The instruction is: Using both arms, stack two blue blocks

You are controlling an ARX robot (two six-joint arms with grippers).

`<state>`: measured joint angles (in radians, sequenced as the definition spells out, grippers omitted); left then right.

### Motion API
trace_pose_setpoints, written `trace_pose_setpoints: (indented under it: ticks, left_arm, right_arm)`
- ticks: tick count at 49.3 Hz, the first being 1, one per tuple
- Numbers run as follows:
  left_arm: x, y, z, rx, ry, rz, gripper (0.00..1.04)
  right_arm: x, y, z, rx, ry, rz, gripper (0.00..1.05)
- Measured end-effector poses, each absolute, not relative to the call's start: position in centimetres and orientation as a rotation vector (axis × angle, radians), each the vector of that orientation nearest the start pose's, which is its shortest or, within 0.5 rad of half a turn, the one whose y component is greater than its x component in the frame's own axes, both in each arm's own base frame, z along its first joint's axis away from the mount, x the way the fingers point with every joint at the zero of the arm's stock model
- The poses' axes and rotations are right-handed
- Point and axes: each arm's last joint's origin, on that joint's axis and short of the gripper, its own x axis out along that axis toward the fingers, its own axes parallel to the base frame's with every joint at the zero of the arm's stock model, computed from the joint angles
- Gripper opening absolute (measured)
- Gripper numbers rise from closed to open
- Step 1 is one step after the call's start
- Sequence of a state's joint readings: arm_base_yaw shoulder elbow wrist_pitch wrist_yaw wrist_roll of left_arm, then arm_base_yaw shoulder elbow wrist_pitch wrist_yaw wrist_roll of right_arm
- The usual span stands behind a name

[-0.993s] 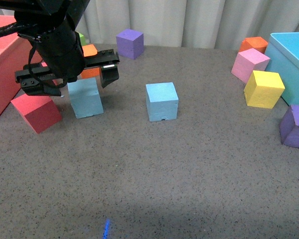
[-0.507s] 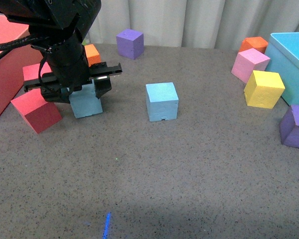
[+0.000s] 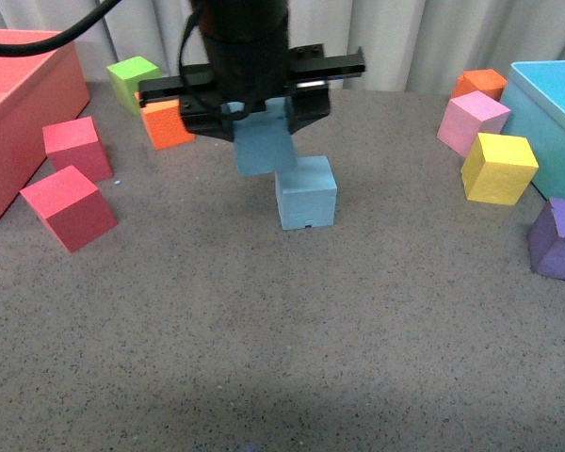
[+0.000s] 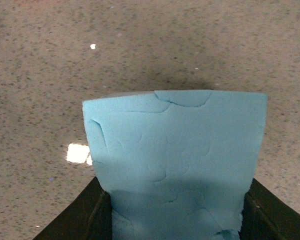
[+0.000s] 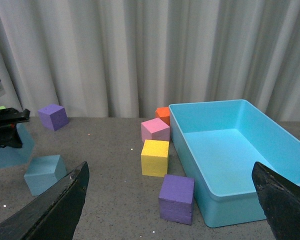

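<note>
- The left pincer (image 3: 261, 122), black and wide with two fingers, is clenched on a light sky-blue matte cube (image 3: 264, 143), one finger against each side face.
- That held cube hangs clear of the grey speckled desk (image 3: 292, 330), slightly tilted. In the front view it overlaps the rear left edge of the second light sky-blue matte cube (image 3: 306, 193).
- The second cube rests flat on the desk, with nothing gripping it.
- The right pincer (image 5: 170, 167) is released, its fingers (image 5: 60, 205) spread wide with nothing between them, apart from both blue cubes.
- A yellow matte cube (image 3: 497, 168) sits just beside the big open turquoise bin (image 3: 556, 113).
</note>
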<state>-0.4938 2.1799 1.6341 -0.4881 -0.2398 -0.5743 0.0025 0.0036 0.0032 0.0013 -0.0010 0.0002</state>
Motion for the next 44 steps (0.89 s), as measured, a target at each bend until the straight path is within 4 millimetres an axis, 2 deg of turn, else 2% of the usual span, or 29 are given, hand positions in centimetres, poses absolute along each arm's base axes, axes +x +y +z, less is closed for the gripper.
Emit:
trace_pose_setpoints:
  ticks: [7, 11, 21, 37, 40, 44]
  left_arm:
    - [40.6, -24.6, 16.5, -0.143, 0.986, 0.021, 0.47]
    - [40.8, -25.6, 16.0, -0.128, 0.988, 0.025, 0.47]
    - [41.1, -25.9, 14.5, -0.097, 0.999, 0.049, 0.47]
    - [41.3, -26.0, 14.6, -0.097, 0.994, 0.05, 0.48]
    - [41.3, -26.1, 14.5, -0.101, 1.003, 0.037, 0.62]
    - [41.2, -26.2, 14.5, -0.098, 1.003, 0.037, 0.72]
  right_arm:
    - [9.8, 0.0, 16.4, 0.0, -0.001, 0.003, 0.95]
    - [9.8, 0.0, 16.4, 0.0, -0.001, 0.003, 0.95]
    - [9.8, 0.0, 16.4, 0.0, -0.001, 0.003, 0.95]
    - [9.8, 0.0, 16.4, 0.0, -0.001, 0.003, 0.95]
    - [9.8, 0.0, 16.4, 0.0, -0.001, 0.003, 0.95]
    - [9.8, 0.0, 16.4, 0.0, -0.001, 0.003, 0.95]
